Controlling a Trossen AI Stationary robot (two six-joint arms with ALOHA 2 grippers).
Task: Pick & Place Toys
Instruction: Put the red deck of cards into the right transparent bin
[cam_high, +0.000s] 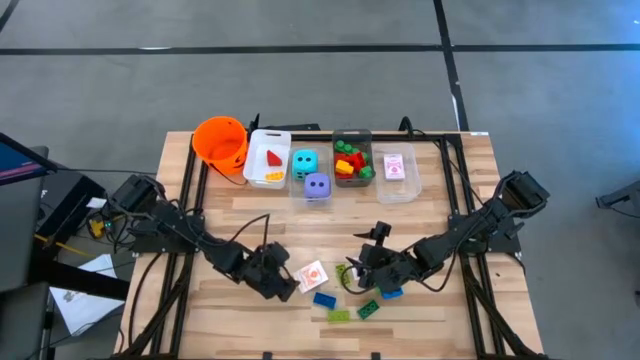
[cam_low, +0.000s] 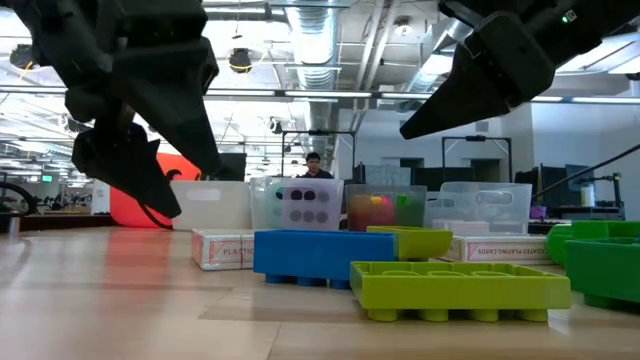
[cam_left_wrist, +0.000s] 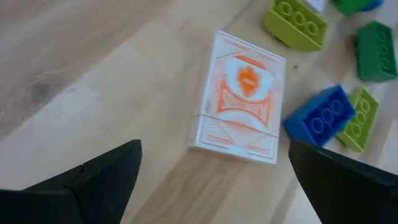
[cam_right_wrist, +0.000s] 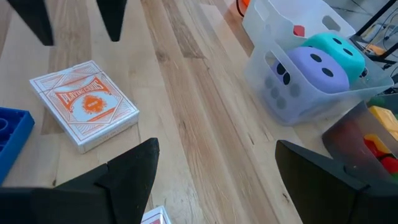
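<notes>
Two spread fingers of the left gripper (cam_left_wrist: 214, 180) hover low over the table, just beside the card deck (cam_left_wrist: 239, 99) lying flat near the front. Right gripper (cam_right_wrist: 214, 171), also spread, hangs beside the loose bricks (cam_high: 345, 305); both dice (cam_high: 310, 172) sit in a clear bin (cam_high: 300, 190) at the back.

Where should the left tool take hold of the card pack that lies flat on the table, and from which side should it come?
Probably from straight above. The card pack lies flat, face up, so only its thin edges offer a grip. The open left tool could close across the two long edges, the narrower span. The blue brick sits close to one corner, so a grip near the pack's middle looks safest.
</notes>
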